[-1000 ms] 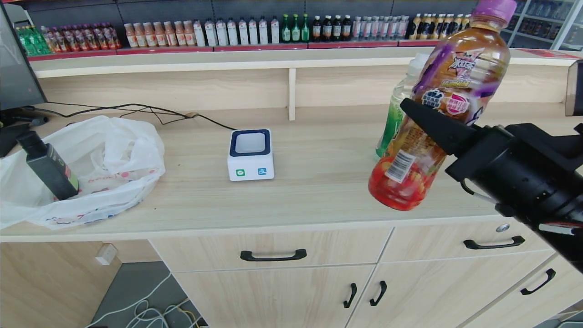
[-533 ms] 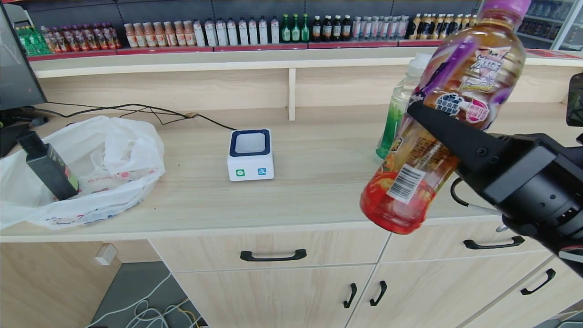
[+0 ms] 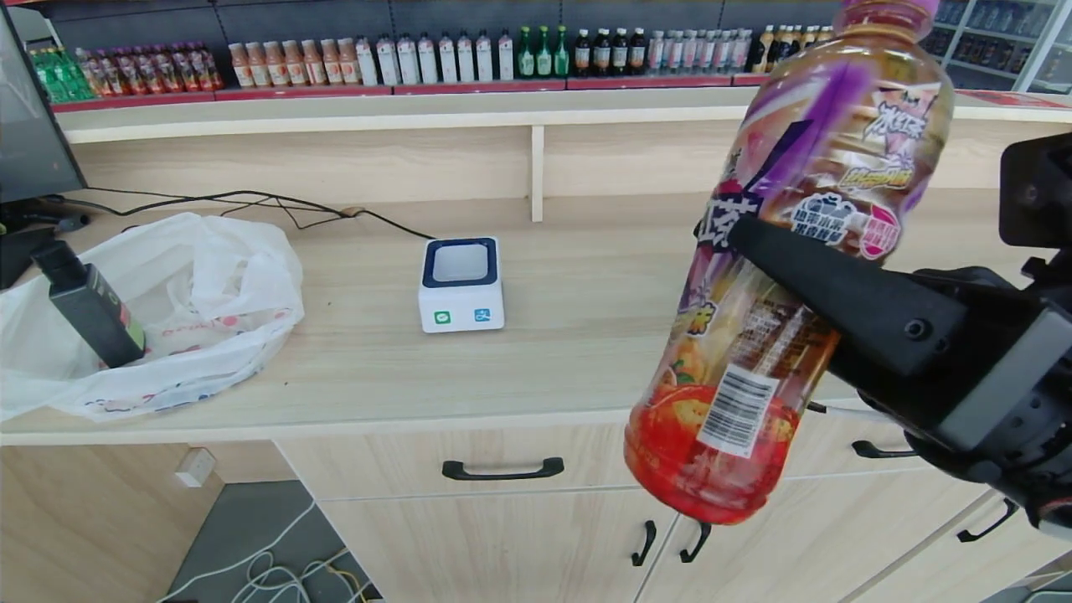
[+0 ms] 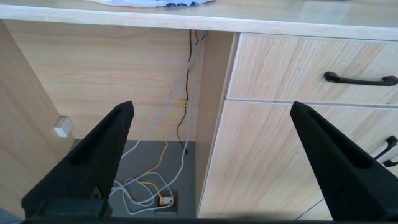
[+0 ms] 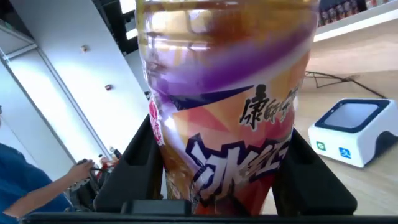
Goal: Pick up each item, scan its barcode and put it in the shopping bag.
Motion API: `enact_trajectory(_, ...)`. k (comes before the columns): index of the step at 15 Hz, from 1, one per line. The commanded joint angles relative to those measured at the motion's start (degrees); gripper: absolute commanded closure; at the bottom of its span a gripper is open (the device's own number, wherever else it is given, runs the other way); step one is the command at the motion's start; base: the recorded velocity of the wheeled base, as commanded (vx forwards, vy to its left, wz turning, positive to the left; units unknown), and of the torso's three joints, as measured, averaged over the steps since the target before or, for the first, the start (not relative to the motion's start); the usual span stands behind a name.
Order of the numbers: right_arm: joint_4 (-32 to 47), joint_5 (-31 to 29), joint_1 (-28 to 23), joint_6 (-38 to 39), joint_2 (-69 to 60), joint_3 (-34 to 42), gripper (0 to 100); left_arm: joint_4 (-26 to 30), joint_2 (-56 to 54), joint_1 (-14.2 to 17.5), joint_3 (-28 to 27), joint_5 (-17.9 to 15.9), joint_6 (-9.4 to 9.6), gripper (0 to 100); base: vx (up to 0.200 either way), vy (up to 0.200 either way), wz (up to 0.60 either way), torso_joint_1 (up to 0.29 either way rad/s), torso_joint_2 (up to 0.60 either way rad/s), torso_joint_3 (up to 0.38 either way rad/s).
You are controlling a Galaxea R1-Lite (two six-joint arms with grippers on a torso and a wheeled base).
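Your right gripper is clamped on the clear plastic bottle of amber tea with a purple-and-orange label, 1 black finger across the front of the label and the other behind it. In the right wrist view the 2 fingers sit tight against either side of the bottle. The bottle hangs in the air, tilted, with its purple cap up and its red base down over the front edge of the light wood counter. Its white barcode patch sits low on the label and faces the head camera.

The white box scanner with a dark-blue-framed window stands on the counter to the left of the bottle, well apart from it. Farther left lies the white plastic shopping bag, open, with 1 dark rectangular bottle leaning inside it.

Your left gripper is spread wide and holds nothing. It hangs below the countertop, facing the cabinet front near a black drawer handle.
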Motion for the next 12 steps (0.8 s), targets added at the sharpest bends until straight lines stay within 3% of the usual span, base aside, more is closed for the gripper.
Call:
enact_trajectory(1, 0.14, -0.10, 3.67, 0.14, 1.07, -0.86, 100, 0.00, 0.01, 0.01, 0.00, 0.01, -0.02, 0, 0.000, 0.000, 0.00, 0.000, 0.00, 0.000)
enact_trajectory(12, 0.14, 0.07, 3.93, 3.57, 5.20, -10.09, 100, 0.00, 0.01, 0.01, 0.00, 0.01, 0.07, 0, 0.000, 0.000, 0.00, 0.000, 0.00, 0.000)
